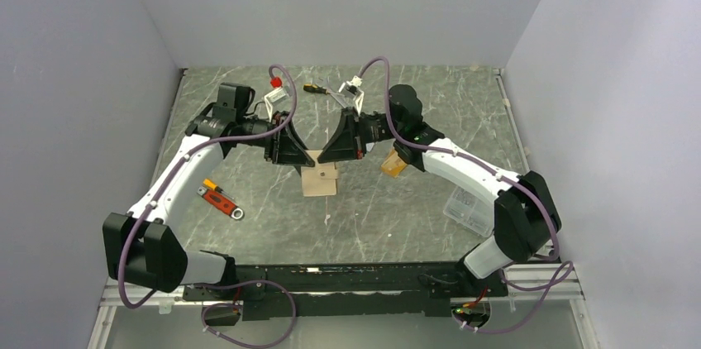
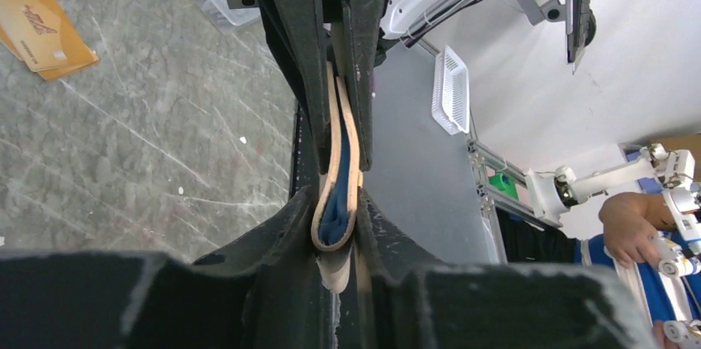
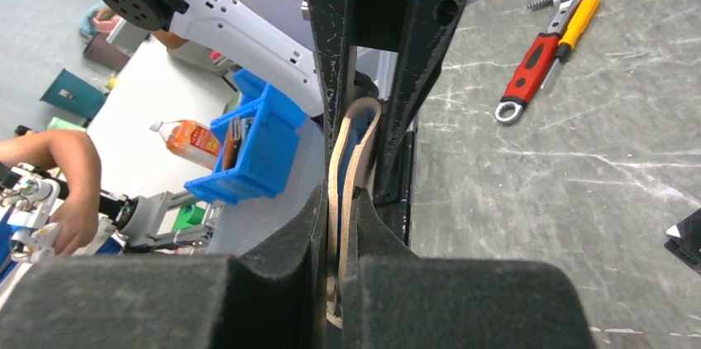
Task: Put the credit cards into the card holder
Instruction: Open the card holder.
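- Top external view gives us the card holder (image 1: 321, 182), a small tan, leather-like fold. It hangs over the middle of the desk (image 1: 397, 117) where the left tool (image 1: 307, 160) and the right tool (image 1: 326, 158) meet tip to tip.
- We see the desk as a grey-green slab with white marble-like veins.
- From the left wrist we see the holder edge-on: two thin tan layers curving together around a blue lining.
- The left tool is closed around that rounded fold. Its dark, rough-looking pads (image 2: 281, 241) press against both outer tan faces.
- From the right wrist we see the right tool almost fully closed, pinching the thin tan edge at the holder's other end.
- An orange card (image 1: 393, 165) lies flat on the desk just right of the holder. It is partly hidden under the right arm.
- A clear plastic box (image 1: 467, 208) sits on the desk's right side, close beside the right arm. We cannot tell what it holds.
- A red-handled wrench (image 1: 223, 200) with a bright metal ring end lies on the left, near the left arm and well apart from the holder.
- The black fingers of both tools cover the top of the holder, so from above we cannot see into it.
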Controlling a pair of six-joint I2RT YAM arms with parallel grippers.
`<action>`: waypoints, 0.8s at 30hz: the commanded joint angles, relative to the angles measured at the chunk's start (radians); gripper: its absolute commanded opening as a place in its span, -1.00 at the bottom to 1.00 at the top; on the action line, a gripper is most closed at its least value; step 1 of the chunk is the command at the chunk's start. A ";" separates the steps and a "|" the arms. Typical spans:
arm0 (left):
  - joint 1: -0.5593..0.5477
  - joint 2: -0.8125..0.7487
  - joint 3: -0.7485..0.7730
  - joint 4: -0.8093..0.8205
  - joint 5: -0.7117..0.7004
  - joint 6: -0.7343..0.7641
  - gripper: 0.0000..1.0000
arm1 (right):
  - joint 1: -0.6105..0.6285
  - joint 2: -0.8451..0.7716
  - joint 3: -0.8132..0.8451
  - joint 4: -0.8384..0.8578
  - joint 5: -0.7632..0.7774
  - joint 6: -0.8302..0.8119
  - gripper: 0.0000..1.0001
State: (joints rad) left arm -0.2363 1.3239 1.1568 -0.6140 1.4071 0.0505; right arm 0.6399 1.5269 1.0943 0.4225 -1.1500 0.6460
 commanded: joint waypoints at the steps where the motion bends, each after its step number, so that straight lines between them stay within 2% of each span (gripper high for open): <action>1: -0.001 -0.010 0.007 0.010 0.012 0.024 -0.58 | 0.012 -0.020 0.086 -0.107 0.007 -0.117 -0.88; 2: -0.001 -0.020 -0.014 0.058 0.002 -0.022 -0.71 | 0.009 -0.018 0.102 -0.158 0.037 -0.138 -0.57; 3: -0.001 -0.033 -0.034 0.114 -0.017 -0.093 -0.95 | 0.004 -0.020 0.119 -0.223 0.087 -0.190 -0.33; 4: -0.001 -0.044 -0.057 0.164 -0.039 -0.151 -1.00 | -0.001 -0.025 0.136 -0.295 0.149 -0.218 -0.20; 6: 0.000 -0.049 -0.088 0.225 -0.064 -0.230 -1.00 | -0.008 -0.054 0.157 -0.408 0.298 -0.311 0.03; 8: 0.005 -0.043 -0.112 0.259 -0.108 -0.302 -1.00 | -0.005 -0.107 0.147 -0.509 0.531 -0.387 0.28; 10: 0.028 -0.046 -0.168 0.359 -0.126 -0.418 -1.00 | 0.012 -0.167 0.122 -0.551 0.725 -0.446 0.67; 12: 0.062 -0.041 -0.212 0.451 -0.136 -0.531 -1.00 | 0.052 -0.231 0.076 -0.554 0.891 -0.505 0.74; 14: 0.089 -0.022 -0.242 0.523 -0.133 -0.626 -1.00 | 0.161 -0.291 0.003 -0.518 1.072 -0.590 0.74; 17: 0.102 0.010 -0.265 0.600 -0.133 -0.723 -1.00 | 0.295 -0.311 -0.073 -0.472 1.284 -0.682 0.65; 19: 0.106 0.018 -0.288 0.655 -0.139 -0.784 -1.00 | 0.360 -0.292 -0.087 -0.447 1.371 -0.713 0.56; 24: 0.109 0.023 -0.331 0.733 -0.138 -0.851 -1.00 | 0.482 -0.219 -0.070 -0.370 1.467 -0.812 0.42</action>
State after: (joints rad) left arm -0.1322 1.3525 0.8478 -0.0292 1.2575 -0.6781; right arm 1.0626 1.2591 1.0122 -0.0479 0.1139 -0.0364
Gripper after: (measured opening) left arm 0.042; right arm 0.726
